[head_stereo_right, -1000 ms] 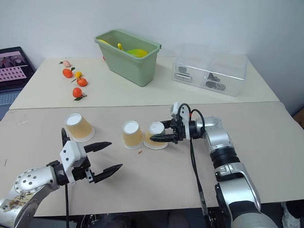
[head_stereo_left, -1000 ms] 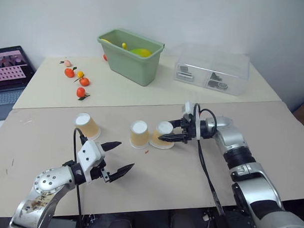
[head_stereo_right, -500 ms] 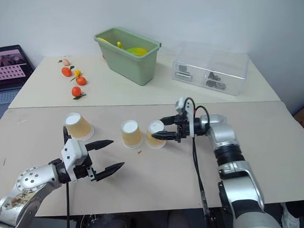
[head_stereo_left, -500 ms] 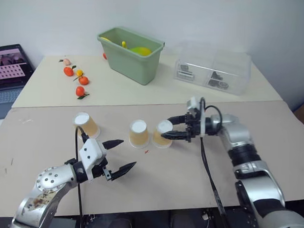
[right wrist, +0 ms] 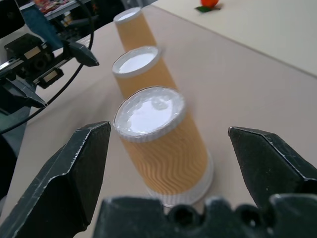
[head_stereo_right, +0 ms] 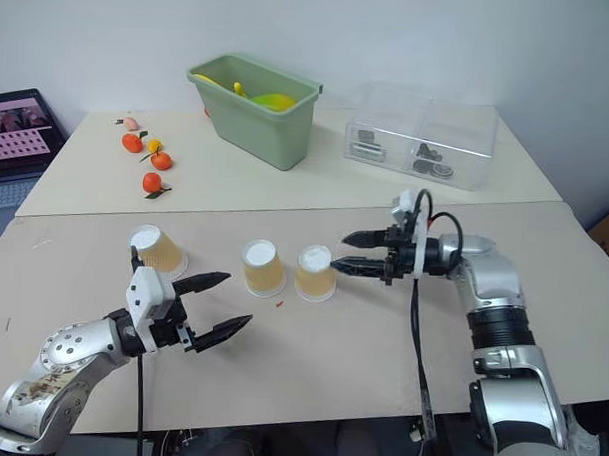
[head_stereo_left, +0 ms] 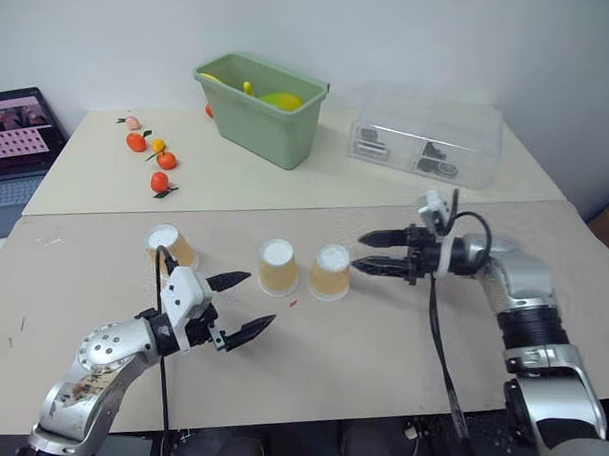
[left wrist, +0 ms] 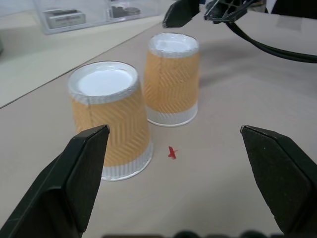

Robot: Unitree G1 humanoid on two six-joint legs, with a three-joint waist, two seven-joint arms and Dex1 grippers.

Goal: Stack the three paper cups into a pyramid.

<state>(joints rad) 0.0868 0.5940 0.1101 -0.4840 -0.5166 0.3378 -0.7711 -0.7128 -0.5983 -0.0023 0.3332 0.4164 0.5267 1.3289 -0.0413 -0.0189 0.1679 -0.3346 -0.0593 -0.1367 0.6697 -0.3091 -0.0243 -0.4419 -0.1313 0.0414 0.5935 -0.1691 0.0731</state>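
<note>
Change since a second ago: right gripper [head_stereo_left: 367, 252] has let go of the right-hand cup [head_stereo_left: 330, 272] and drawn back toward my right, so I now see open table between its tips and that cup. That cup, which leaned in the jaws before, now stands upside down on its rim.
Right gripper now: jaws spread apart, empty, pointing sideways at the right-hand cup from just beside it; in the right wrist view the cup sits between and beyond the two fingers [right wrist: 69, 173], not touched.
Left gripper [head_stereo_left: 240, 306]: I have it wide open and empty, hovering over the near table [head_stereo_left: 360, 360]; it has barely shifted.
Three paper cups: all upside down in a row on the tan table, none stacked yet.
Middle cup [head_stereo_left: 277, 266]: just beside the right-hand cup, a thin gap between them, in the same place as before.
Left cup [head_stereo_left: 168, 246]: well apart from the other two, unchanged.
Red speck [left wrist: 172, 152]: lies on the table in front of the middle pair.
Far table: green bin [head_stereo_left: 261, 108], clear plastic box [head_stereo_left: 428, 137] and small orange fruits [head_stereo_left: 158, 168], all as before.
</note>
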